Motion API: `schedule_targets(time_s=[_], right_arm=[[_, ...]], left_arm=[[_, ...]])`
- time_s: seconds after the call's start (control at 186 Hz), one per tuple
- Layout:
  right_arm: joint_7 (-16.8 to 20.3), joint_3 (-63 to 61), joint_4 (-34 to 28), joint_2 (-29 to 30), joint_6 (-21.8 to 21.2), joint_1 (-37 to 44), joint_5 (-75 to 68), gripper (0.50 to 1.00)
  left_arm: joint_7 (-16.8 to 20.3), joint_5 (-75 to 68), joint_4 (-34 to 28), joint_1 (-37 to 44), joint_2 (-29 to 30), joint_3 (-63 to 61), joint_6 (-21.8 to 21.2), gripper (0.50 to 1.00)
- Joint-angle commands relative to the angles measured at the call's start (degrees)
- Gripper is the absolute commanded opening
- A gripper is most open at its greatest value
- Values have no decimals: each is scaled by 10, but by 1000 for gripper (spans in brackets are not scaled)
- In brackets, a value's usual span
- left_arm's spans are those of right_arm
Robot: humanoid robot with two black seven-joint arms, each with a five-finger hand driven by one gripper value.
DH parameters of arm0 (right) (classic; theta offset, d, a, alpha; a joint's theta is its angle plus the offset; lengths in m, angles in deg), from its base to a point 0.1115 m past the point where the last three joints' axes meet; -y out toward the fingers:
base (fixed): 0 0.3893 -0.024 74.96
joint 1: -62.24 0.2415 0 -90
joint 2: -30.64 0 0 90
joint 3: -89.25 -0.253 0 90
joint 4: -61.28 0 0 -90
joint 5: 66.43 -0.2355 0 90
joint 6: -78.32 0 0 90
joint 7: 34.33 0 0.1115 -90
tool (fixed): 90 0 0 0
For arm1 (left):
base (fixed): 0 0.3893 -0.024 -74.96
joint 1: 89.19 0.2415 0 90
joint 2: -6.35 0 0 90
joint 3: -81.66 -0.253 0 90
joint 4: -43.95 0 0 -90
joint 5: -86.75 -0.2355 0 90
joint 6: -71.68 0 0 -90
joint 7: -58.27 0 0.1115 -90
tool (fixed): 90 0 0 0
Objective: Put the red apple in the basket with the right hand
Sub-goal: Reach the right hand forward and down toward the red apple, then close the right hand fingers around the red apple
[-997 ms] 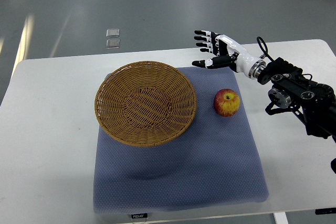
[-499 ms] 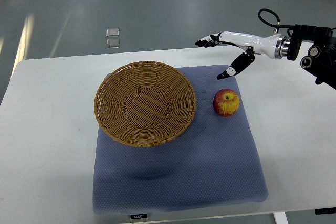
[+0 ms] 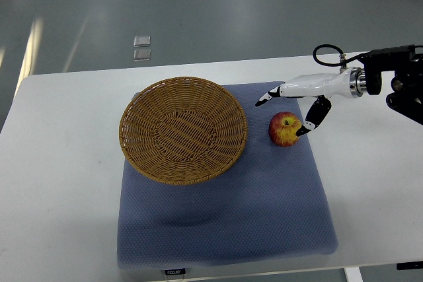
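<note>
A red and yellow apple [image 3: 284,129] lies on the blue-grey mat [image 3: 225,209], just right of the round wicker basket [image 3: 183,128]. My right hand [image 3: 285,111] comes in from the right edge and hovers over the apple. Its fingers [image 3: 267,96] are spread past the apple's far side and its thumb [image 3: 311,118] hangs at the apple's right side. It holds nothing. The basket is empty. The left arm is out of view.
The mat lies on a white table [image 3: 59,163]. The right forearm [image 3: 390,84] with its black cable stretches over the table's right part. Two small clear squares [image 3: 141,47] lie on the floor beyond the table.
The right hand has turned edge-on, dropped and moved toward me from beyond the mat's far edge until it straddles the apple. Apple and basket have not moved.
</note>
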Motion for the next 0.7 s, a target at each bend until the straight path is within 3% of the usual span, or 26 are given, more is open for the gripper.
schedule_targets(time_s=[0.0,0.097,0.322,0.697], right_arm=[[1,4,1,2,12,-1,18,921],[2,26,1,3,22,-1,19,921],[8,81,15,15,93,-4,27,921],[8,82,20,25,97,-4,28,917]], left_arm=[[0,0,0,0,0,0,0,1000],[0,0,0,-1,0,0,0,1000],[0,0,0,0,0,0,0,1000],[0,0,0,0,0,0,0,1000]])
